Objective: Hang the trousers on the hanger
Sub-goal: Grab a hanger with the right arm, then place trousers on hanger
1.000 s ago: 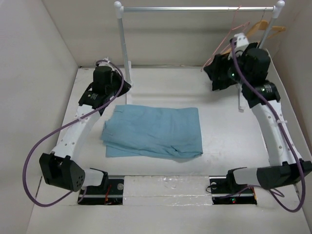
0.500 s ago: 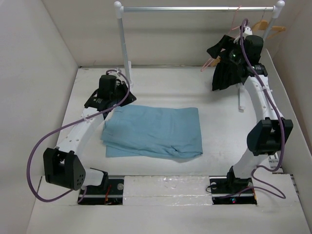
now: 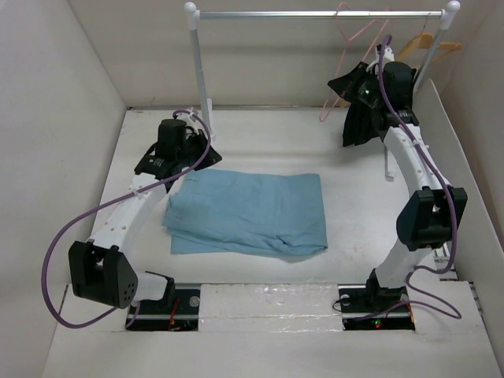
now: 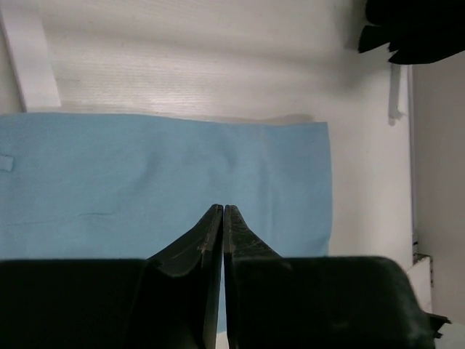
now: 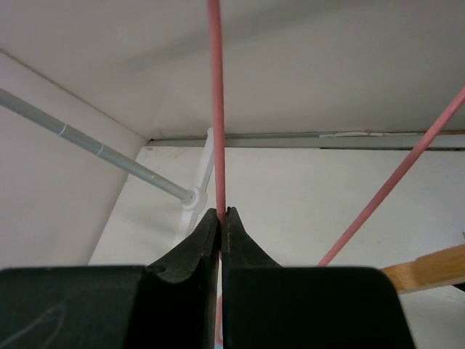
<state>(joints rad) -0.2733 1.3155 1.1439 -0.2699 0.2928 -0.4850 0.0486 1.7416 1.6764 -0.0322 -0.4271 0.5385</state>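
The light blue trousers (image 3: 248, 213) lie folded flat mid-table; in the left wrist view they (image 4: 145, 174) fill the space ahead of the fingers. My left gripper (image 3: 191, 157) (image 4: 222, 209) hovers shut and empty over their far left edge. A pink wire hanger (image 3: 343, 47) (image 5: 215, 109) hangs from the rail at the back right. Raised beside the rail, my right gripper (image 3: 340, 81) (image 5: 221, 212) is shut on one thin pink wire of that hanger. A second pink wire slants off to the right.
The silver rail (image 3: 315, 13) (image 5: 94, 145) spans two white posts (image 3: 201, 79) at the back. A wooden hanger (image 3: 429, 43) (image 5: 429, 269) hangs at the rail's right end. White walls enclose the table on three sides.
My right gripper moved to the pink hanger and closed on its wire; the hanger has swung left along the rail. The left arm shifted slightly toward the trousers and stayed shut.
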